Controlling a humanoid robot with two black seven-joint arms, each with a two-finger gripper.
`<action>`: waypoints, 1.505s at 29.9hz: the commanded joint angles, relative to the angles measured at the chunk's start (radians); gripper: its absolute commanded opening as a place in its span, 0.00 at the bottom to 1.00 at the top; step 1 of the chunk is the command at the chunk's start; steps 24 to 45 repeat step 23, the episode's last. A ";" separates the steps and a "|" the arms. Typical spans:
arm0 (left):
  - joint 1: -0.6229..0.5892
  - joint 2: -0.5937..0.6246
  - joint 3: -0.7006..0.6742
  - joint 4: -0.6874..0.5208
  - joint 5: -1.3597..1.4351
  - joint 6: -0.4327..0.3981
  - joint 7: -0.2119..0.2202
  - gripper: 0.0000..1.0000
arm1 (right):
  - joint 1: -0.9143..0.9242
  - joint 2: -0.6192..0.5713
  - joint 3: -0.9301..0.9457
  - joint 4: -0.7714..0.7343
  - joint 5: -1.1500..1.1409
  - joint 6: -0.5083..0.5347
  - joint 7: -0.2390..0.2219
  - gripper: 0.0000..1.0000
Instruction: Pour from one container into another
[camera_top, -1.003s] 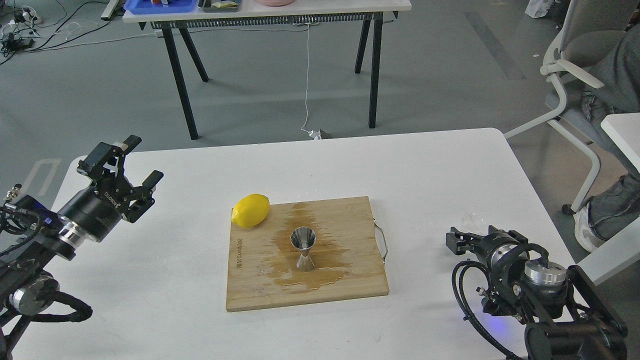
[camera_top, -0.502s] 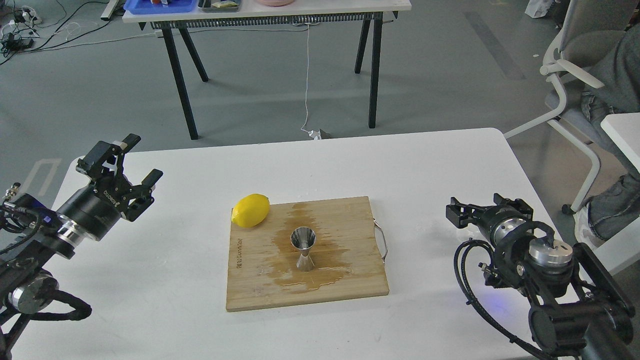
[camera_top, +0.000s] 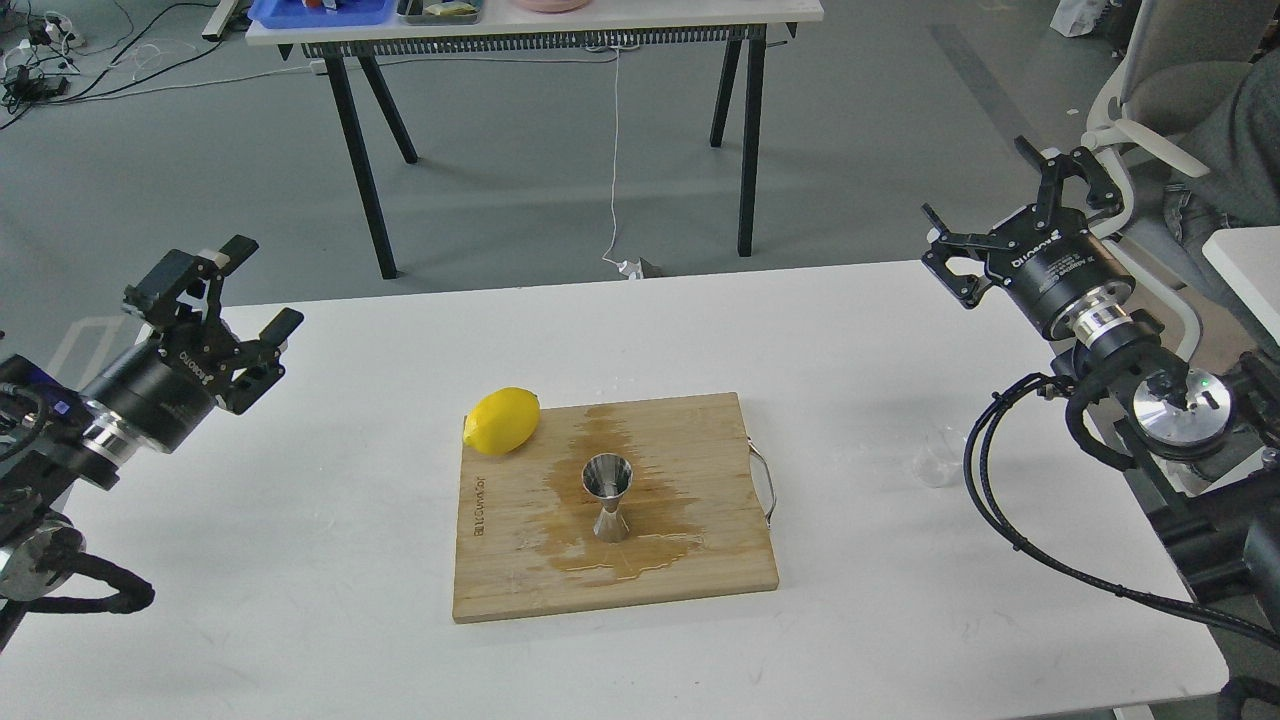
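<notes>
The bench (camera_top: 330, 560) carried a wooden cutting board (camera_top: 700, 560) at its centre, wet with a broad spill stain. The jigger (camera_top: 607, 496) stood upright near the board's middle, inside the stain. A lemon (camera_top: 501, 421) lay at 10 o'clock from the jigger, on the board's corner. The glass cup (camera_top: 938, 463) rested on the bench at 3 o'clock from the jigger, well apart from the board and clear of both arms.

Judged from this layout, pouring appeared finished or not yet resumed. For any further pour, the cup should be gripped low on its wall, lip turned toward 9 o'clock, carried level, then tipped slowly directly over the jigger's mouth; the existing spill suggested an overshoot risk.

The right tool (camera_top: 1020, 205) was raised at 1 o'clock from the cup, fingers spread wide, holding nothing. The left tool (camera_top: 215, 300) was raised at 9 o'clock from the board, fingers likewise spread wide and empty.
</notes>
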 joint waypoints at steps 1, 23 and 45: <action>-0.021 0.016 -0.008 0.000 -0.005 0.000 0.000 0.99 | 0.012 -0.004 0.006 -0.137 -0.009 0.059 0.000 0.98; -0.019 0.003 -0.039 -0.015 -0.004 0.000 0.000 0.99 | 0.087 -0.086 -0.038 -0.174 -0.070 0.059 0.001 0.98; -0.019 0.003 -0.039 -0.015 -0.004 0.000 0.000 0.99 | 0.087 -0.086 -0.038 -0.174 -0.070 0.059 0.001 0.98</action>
